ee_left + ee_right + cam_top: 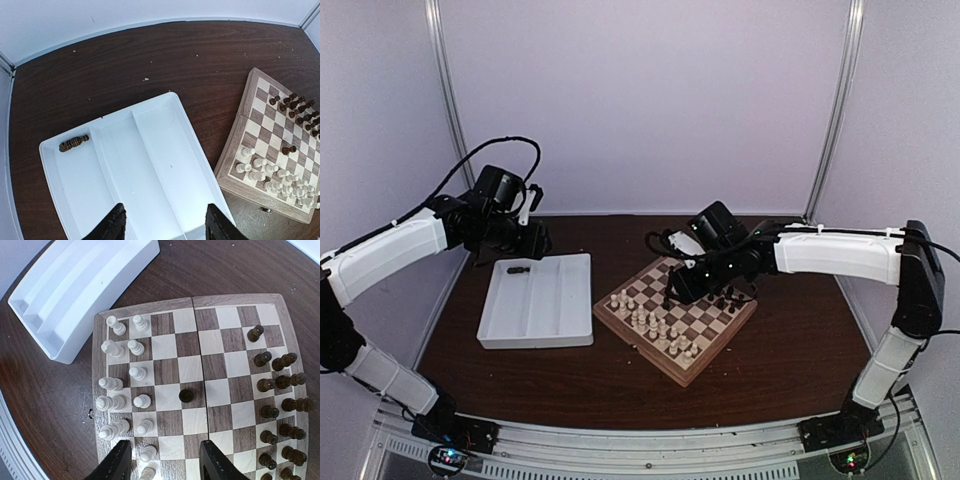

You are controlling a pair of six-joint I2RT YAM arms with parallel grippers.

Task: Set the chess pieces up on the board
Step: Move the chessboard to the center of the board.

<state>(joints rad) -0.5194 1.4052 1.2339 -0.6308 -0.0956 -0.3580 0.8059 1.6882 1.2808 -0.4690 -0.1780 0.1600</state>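
Fingers of the left gripper [165,225] gape empty over the white tray [172,95], whose leftmost compartment holds one toppled dark chess piece [73,143], likely the next pick. The right gripper [162,460] hangs open and empty over the board [235,299], near a stray dark piece [186,395] that probably belongs in its home rank.

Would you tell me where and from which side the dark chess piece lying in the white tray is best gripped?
I'd take the dark piece around its slim waist, coming straight down from above with the left end effector. It lies on its side in an end compartment of the tray, close to the wall, so close across its length.
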